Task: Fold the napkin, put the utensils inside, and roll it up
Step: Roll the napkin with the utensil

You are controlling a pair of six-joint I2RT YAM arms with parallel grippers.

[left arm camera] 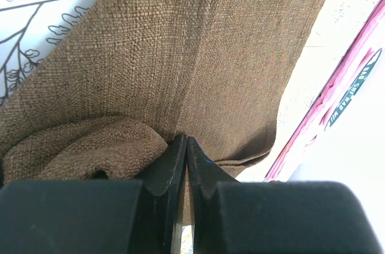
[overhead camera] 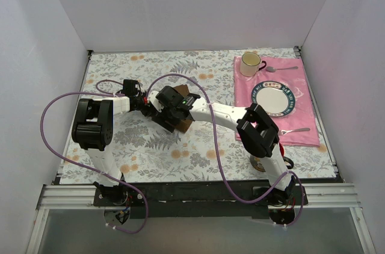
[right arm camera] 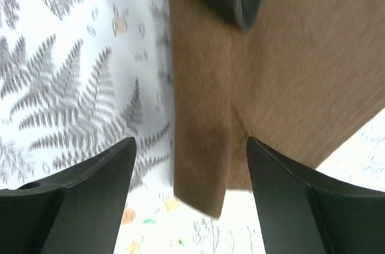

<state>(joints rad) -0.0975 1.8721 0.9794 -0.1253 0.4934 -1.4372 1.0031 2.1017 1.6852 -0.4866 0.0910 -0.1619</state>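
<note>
Napkin (left arm camera: 180, 55) in left end effector (left arm camera: 185, 141)

Plain white walls (overhead camera: 180, 1) close in the table (overhead camera: 168, 67) on three sides. Its top bears a pale fern-and-flower print, and a metal rail (overhead camera: 66, 197) runs along the near edge. The light is soft and even.

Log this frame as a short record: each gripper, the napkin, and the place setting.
left gripper: shut, pinching a fold of the napkin
right gripper: open, over the napkin's edge, holding nothing
napkin: brown cloth at the middle of the table, creased and bunched at the left fingertips
placemat: pink, at the right, bearing the plate and the mug
</note>
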